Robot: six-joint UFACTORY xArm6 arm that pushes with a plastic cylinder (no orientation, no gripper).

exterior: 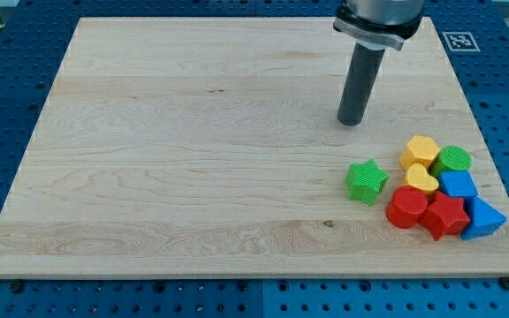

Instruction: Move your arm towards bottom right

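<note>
We read no words; only a coded marker (pixel 459 41) at the board (pixel 193 150)'s far right. We have no fingers: my tip (pixel 352 123) stands apart, beyond the green star (pixel 366 180). Right of it, packed blocks overlap, shapes unclear.

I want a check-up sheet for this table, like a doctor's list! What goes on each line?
Surface: wooden board, flat, resting on a blue pegboard table.
Job's things: my tip stands on the board near the view's top right, above the blocks and touching none.
Clutter: blocks bunched at the view's bottom right: green star a little apart on the left, yellow hexagon, yellow heart, green cylinder, red cylinder, red star, two blue blocks.
Pincer: nothing seen; the arm ends in a rod.
Cables: nothing seen.
Surroundings: a black-and-white marker tag beside the board's top right corner.
</note>
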